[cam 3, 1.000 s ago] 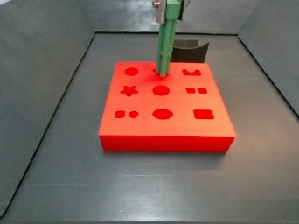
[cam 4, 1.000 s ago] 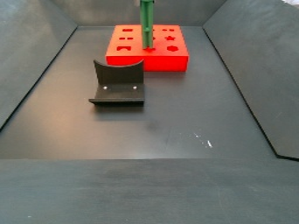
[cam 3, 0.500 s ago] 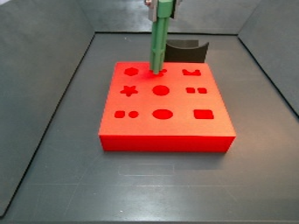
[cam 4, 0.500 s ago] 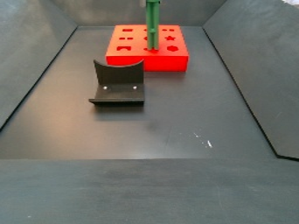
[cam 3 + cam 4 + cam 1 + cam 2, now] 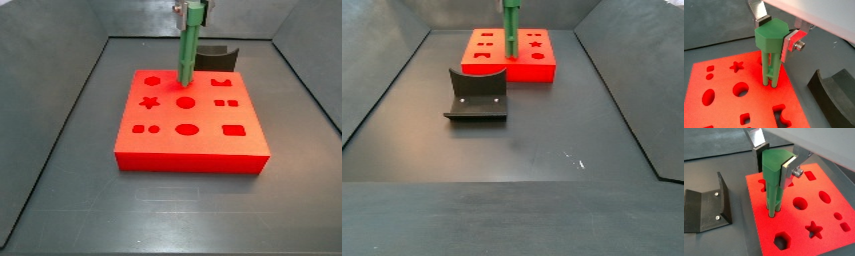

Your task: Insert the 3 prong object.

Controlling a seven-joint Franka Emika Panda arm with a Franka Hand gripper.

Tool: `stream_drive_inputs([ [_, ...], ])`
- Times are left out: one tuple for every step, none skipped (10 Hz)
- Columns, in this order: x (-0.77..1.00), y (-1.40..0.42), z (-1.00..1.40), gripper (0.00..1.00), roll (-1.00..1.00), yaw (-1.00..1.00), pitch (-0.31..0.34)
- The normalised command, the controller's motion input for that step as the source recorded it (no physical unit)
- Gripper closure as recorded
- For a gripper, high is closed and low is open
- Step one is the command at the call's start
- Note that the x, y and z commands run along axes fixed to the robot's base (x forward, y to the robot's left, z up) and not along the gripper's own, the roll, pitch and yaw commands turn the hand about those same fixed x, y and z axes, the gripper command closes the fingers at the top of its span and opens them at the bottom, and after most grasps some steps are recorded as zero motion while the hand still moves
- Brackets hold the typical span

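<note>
Fixture [image 5: 477, 96] placement comes first in a side view: the dark L-shaped bracket stands on the bare floor [image 5: 543, 160] at centre left of the frame, nearest the camera and well apart from the red block [image 5: 513, 62], so it plays no part in the current step. Behind it, in the upper centre of that frame, the red block lies flat with its shaped holes facing up, which presents every opening to a vertical approach. The 3 prong object [image 5: 189, 58] stands upright over the block's near half, rising to the upper edge of the frame in both side views; the vertical attitude is judged necessary so that all three rods enter together. The gripper [image 5: 776, 34] is closed on the green head of the 3 prong object, one silver finger [image 5: 790, 164] pressed flat against its side, leaving the rods free below the grasp. In both wrist views the rod tips meet the red surface near a round hole [image 5: 741, 89]; they are entering their own opening, since its dark rim shows around the tips. The judged next requirement is downward pressure without tilt, because slim parallel rods may bind if misaligned.
</note>
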Motion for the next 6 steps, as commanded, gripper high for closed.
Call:
stream_drive_inputs([
  [0.0, -0.19, -0.11, 1.0, 0.21, 0.0, 0.0],
  [-0.07, -0.16, -0.19, 1.0, 0.31, 0.0, -0.029],
  [0.0, -0.08, -0.19, 1.0, 0.21, 0.0, -0.047],
  [0.0, -0.06, -0.16, 1.0, 0.22, 0.0, -0.059],
  [0.0, 0.0, -0.04, 1.0, 0.12, 0.0, -0.001],
  [0.0, 0.0, -0.25, 1.0, -0.04, 0.0, -0.066],
])
